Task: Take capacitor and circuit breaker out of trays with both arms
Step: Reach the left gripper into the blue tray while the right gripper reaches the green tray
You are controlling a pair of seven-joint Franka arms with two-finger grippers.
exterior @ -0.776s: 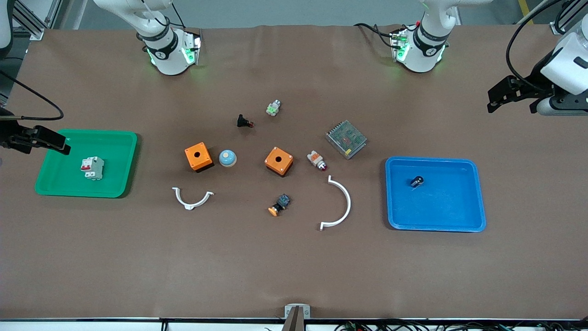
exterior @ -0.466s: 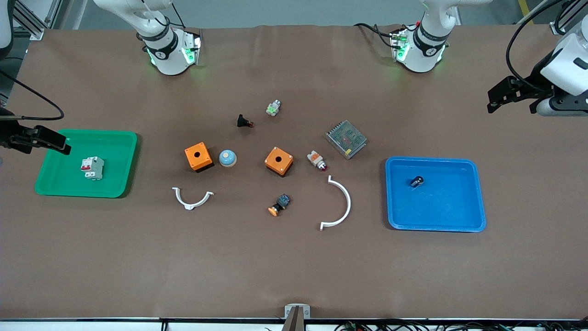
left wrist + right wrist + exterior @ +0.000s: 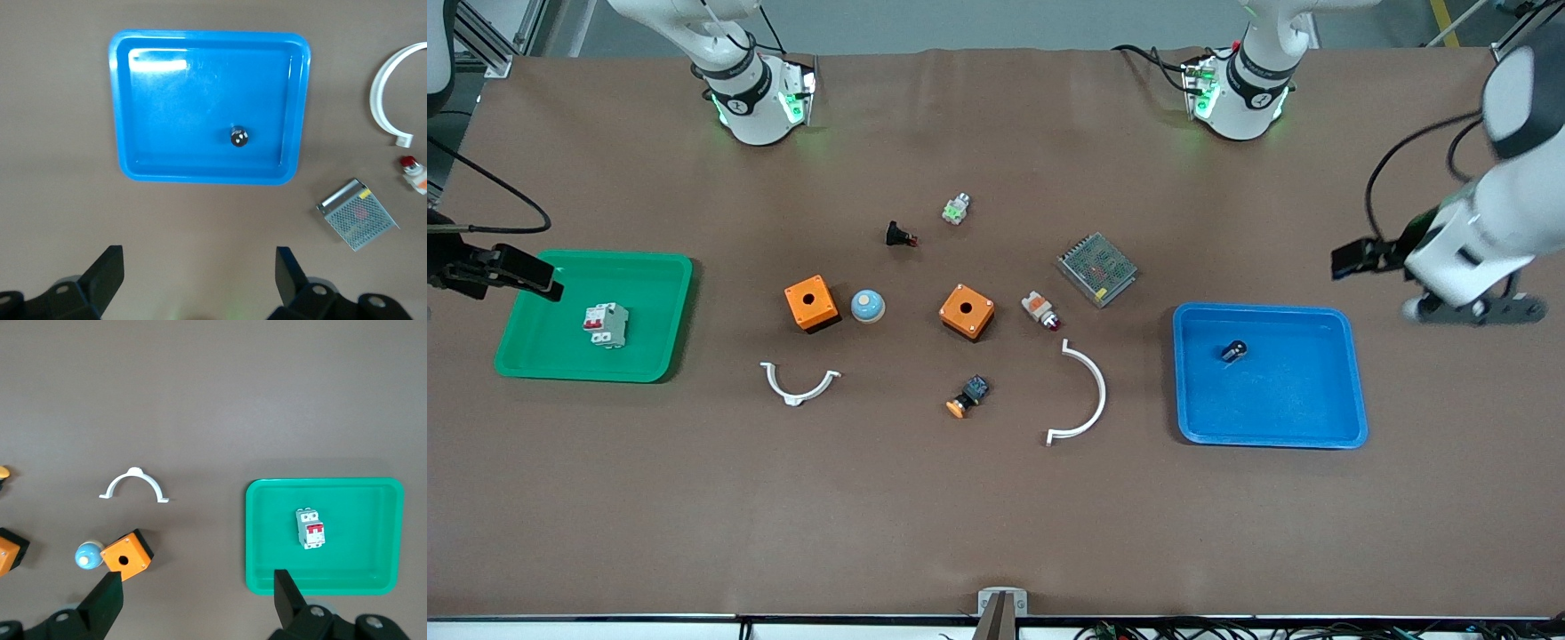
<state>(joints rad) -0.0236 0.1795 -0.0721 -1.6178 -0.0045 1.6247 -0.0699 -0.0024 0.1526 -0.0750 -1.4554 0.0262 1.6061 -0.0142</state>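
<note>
Black with a silvery end, the capacitor (image 3: 1233, 350) lies on its side in the blue tray (image 3: 1343, 427) at the left arm's end of the table; the white-grey circuit breaker (image 3: 606, 324), red levers up, lies in the green tray (image 3: 660, 360) at the right arm's end. Neither part is touched yet. The left gripper (image 3: 199, 273) hangs with fingers spread and empty over bare table just beside the blue tray, on the side toward the robots' bases; the right gripper (image 3: 197, 597) — likewise spread and empty — hovers over the green tray's edge. Between the trays lie two orange boxes (image 3: 811, 302), a mesh-topped module (image 3: 1097, 268) and two white clips (image 3: 1083, 391). Likely hazards: the capacitor, small and round, may roll from closing fingers or be nudged against the tray wall; a descent too near either rim could catch the shallow tray and drag it.
</note>
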